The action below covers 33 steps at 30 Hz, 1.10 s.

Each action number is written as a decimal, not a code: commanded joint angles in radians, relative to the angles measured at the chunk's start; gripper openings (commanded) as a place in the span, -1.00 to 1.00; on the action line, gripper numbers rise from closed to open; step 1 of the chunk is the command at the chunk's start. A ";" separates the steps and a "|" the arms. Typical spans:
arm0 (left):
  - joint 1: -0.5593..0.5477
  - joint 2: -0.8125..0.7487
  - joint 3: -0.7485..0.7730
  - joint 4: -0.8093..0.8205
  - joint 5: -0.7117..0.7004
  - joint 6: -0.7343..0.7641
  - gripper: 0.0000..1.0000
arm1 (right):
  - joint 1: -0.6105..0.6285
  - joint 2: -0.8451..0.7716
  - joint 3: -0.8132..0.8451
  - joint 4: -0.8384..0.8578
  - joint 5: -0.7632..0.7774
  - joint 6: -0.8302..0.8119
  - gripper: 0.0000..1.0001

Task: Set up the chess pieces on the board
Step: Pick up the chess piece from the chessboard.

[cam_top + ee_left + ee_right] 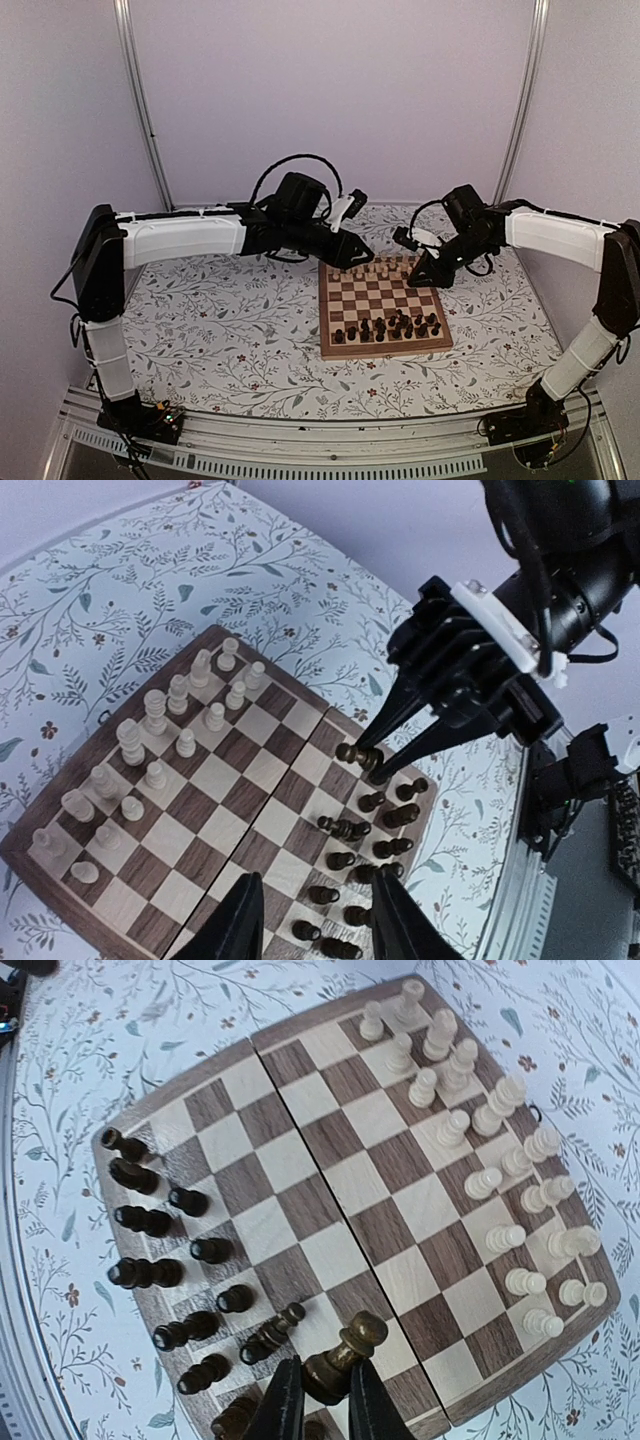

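While right hand (318, 1388) pinches a dark piece (345, 1352), left hand (318, 920) gapes empty;
piece tilts above board's (345, 1180) rows toward counter's (230, 340) near edge.

1. the left arm (180, 238) rises from its base at the near left, bends at the elbow, and its white forearm runs level toward the middle.
2. its wrist tips down and to the right, so the left gripper (362, 254) points downward in mid-air.
3. the left gripper's fingers (243, 925) stand apart with nothing between them.
4. the right arm (555, 235) rises from the near right, bends, and reaches inward, sloping slightly down.
5. the right gripper (322, 1398) points steeply down, its fingers drawn close and pinching the base of a leaning dark chess piece (345, 1355).
6. the two grippers face each other, near but apart.
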 commanded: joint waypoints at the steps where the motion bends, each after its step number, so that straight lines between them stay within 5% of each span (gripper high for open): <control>1: 0.013 0.039 -0.005 0.106 0.137 -0.081 -0.21 | 0.001 -0.055 -0.002 0.000 -0.155 -0.057 -0.82; 25: 0.008 0.169 0.047 0.315 0.410 -0.296 -0.18 | 0.056 -0.137 -0.006 -0.022 -0.262 -0.120 -0.80; 33: -0.002 0.194 0.064 0.334 0.469 -0.316 -0.32 | 0.065 -0.124 -0.002 -0.017 -0.243 -0.116 -0.79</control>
